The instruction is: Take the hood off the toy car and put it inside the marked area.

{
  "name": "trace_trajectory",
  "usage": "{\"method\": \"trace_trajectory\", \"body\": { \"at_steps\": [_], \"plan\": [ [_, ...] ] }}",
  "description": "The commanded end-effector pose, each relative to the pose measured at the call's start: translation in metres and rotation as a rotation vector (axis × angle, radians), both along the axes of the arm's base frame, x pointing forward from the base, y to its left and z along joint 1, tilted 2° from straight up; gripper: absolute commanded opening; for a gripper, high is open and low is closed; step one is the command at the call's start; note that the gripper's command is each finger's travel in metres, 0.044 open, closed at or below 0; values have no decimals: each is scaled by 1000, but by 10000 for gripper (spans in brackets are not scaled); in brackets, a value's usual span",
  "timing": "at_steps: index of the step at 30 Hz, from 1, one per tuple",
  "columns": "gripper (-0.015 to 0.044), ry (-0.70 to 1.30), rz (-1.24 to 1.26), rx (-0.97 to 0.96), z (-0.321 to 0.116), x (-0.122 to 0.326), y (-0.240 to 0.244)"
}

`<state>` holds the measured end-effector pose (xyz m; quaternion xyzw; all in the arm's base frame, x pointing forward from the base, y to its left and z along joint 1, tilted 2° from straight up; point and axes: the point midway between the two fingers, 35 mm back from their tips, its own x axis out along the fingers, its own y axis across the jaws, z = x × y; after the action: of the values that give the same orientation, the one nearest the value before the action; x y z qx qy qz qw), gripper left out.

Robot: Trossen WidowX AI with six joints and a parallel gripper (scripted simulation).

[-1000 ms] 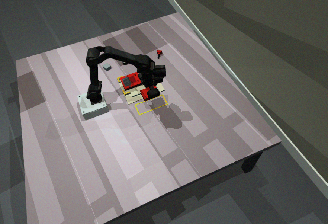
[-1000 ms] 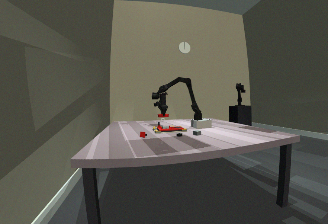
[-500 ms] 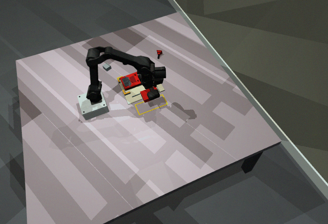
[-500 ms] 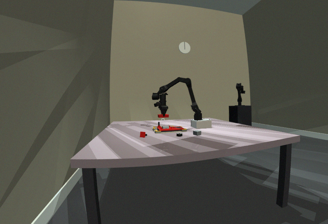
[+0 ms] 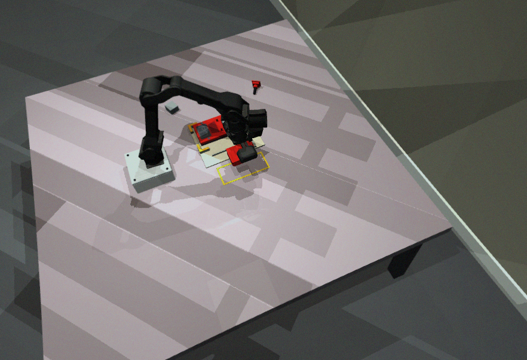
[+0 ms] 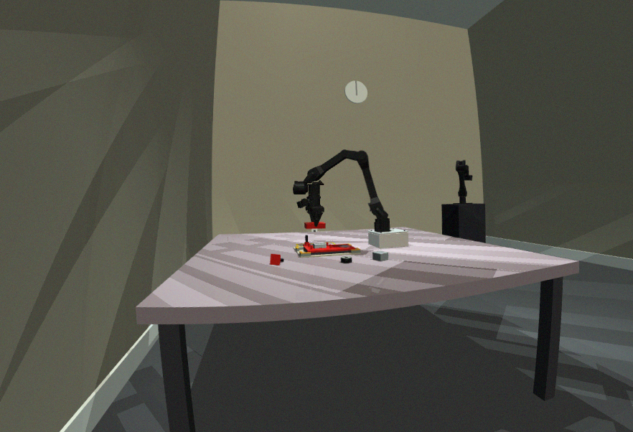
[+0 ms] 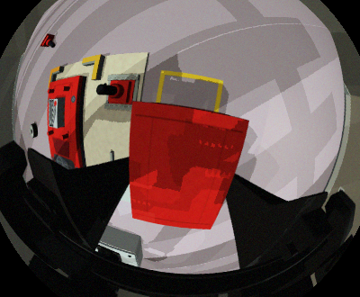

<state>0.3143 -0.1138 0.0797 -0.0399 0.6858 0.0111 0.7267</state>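
My gripper (image 5: 244, 149) (image 6: 315, 223) is shut on the hood (image 5: 233, 156) (image 6: 307, 225) (image 7: 180, 138), a flat red panel held in the air above the table. The fingers stand at its two sides in the wrist view. The red toy car body (image 5: 215, 127) (image 6: 337, 249) (image 7: 75, 129) sits on a cream board (image 5: 211, 161) (image 7: 103, 138), apart from the hood. The marked area, a yellow outline (image 5: 246, 176) (image 7: 192, 76), lies on the table beside the board. In the wrist view the hood hides its near part. In the top view the hood appears between the board and the outline, overlapping the board's edge.
A red block with a black knob (image 7: 106, 89) stands on the board near the outline. A loose red piece with a black stem (image 5: 256, 84) (image 6: 275, 259) (image 7: 49, 40), a small black wheel (image 6: 345, 260) (image 7: 33, 130) and a grey block (image 5: 171, 107) (image 6: 380, 255) lie beyond the car.
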Motion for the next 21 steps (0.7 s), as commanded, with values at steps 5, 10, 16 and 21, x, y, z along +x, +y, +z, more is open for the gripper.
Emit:
{"method": "trace_trajectory", "body": {
  "at_steps": [5,10,16,21],
  "plan": [
    [0,6,3,5,-7,-1,1],
    [0,6,3,5,-11,-1,0],
    [0,6,3,5,-14,0,0],
    [0,6,3,5,-18,0,0]
  ]
}}
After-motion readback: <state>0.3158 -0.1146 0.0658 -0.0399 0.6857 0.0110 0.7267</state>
